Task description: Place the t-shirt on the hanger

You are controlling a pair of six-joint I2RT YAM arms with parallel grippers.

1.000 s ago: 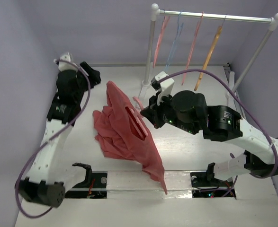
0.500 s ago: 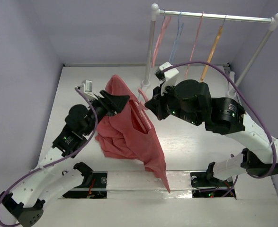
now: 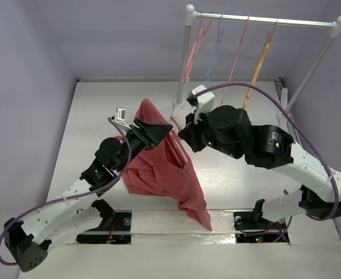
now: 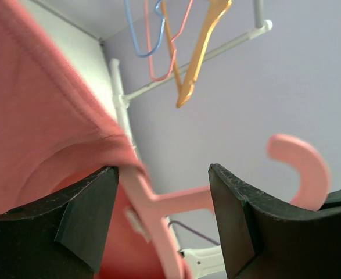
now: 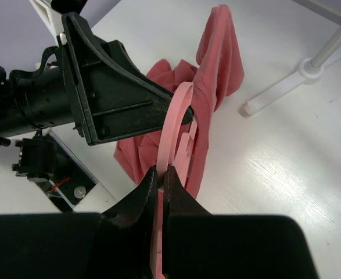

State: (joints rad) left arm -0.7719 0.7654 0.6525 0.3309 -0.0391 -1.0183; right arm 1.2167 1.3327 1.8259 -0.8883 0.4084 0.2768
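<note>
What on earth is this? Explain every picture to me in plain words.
Two robot arms are bolted to a white table. The overhead picture looks down from behind them. The other two pictures come from a camera on each wrist. The right gripper is shut on a thick pink hanger and holds it up. A salmon-red t-shirt is draped over that hanger, with its lower part bunched on the table. The left gripper is open, its fingers on either side of the hanger at the shirt's edge, gripping nothing. At the back stands a clothes rack with thin spare hangers.
</note>
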